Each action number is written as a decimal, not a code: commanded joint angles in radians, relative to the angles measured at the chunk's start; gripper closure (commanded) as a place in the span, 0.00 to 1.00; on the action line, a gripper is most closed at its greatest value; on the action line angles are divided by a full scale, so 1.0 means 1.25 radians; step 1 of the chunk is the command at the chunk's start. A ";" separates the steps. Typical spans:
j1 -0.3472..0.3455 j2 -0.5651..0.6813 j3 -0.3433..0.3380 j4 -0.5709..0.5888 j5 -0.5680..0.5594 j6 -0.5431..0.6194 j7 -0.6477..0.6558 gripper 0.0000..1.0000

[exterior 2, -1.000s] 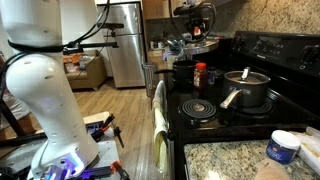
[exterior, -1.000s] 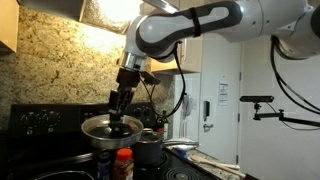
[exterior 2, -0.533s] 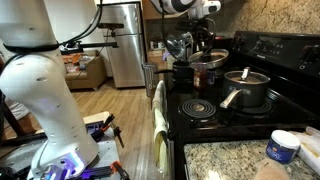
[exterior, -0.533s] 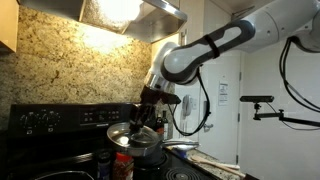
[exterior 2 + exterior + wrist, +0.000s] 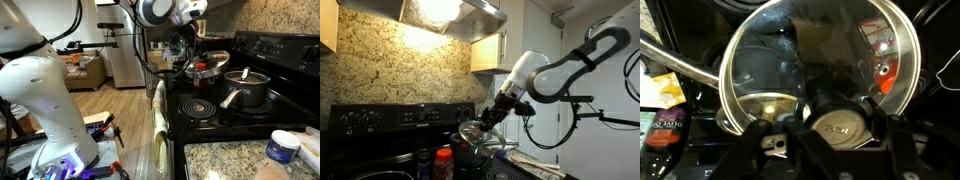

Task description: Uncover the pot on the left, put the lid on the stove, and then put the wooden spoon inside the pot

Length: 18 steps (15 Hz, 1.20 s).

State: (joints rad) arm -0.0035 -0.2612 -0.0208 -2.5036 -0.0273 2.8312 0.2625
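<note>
My gripper (image 5: 840, 122) is shut on the round knob of the shiny silver lid (image 5: 820, 55). The lid fills the wrist view and hangs tilted from the fingers. In both exterior views the gripper (image 5: 492, 118) (image 5: 192, 55) holds the lid (image 5: 470, 132) (image 5: 203, 68) low over the black stove (image 5: 400, 118) (image 5: 215, 112). I cannot pick out the silver pot with certainty, because the arm and the lid cover that area. The wooden spoon lies on the counter.
A dark grey pot with a knobbed lid (image 5: 248, 88) and a long silver handle stands on a back burner. A red-capped bottle (image 5: 444, 160) (image 5: 199, 75) stands on the stove by the lid. A white tub (image 5: 284, 147) sits on the granite counter. A towel (image 5: 159, 115) hangs at the stove front.
The arm has carried the lid sideways and down across the stove, away from where it was lifted. The grip on the knob is unchanged.
</note>
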 commanded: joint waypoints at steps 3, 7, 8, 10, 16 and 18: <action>-0.031 -0.106 0.030 -0.110 0.020 0.006 -0.004 0.41; -0.075 -0.060 0.080 -0.053 -0.015 -0.080 0.054 0.66; -0.041 -0.029 0.058 -0.030 0.019 -0.112 0.028 0.66; -0.060 0.029 0.071 0.017 0.003 -0.193 0.061 0.66; -0.035 0.139 0.031 0.134 0.045 -0.271 0.056 0.66; -0.030 0.160 0.023 0.155 0.072 -0.253 0.043 0.66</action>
State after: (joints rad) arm -0.0516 -0.0935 0.0201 -2.3758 0.0122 2.5293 0.3248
